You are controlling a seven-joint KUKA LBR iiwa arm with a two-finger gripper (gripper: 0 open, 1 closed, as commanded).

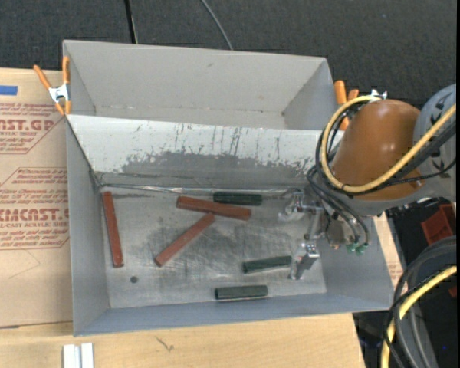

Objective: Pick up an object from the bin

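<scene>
we see gripper (303,261) low, view-R end of grey metal bin (192,90) | short dark-green flat stick (267,265) just view-L of it, long axis approx L-R, near end twd gripper | open/closed: can't tell

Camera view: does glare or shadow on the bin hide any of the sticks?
Camera view: the bin shows a pale sheen on its back wall; its floor is evenly lit; the brown sticks and dark sticks cast thin shadows; none hidden.

Dark green stick (266,265), flat, lower right
</scene>
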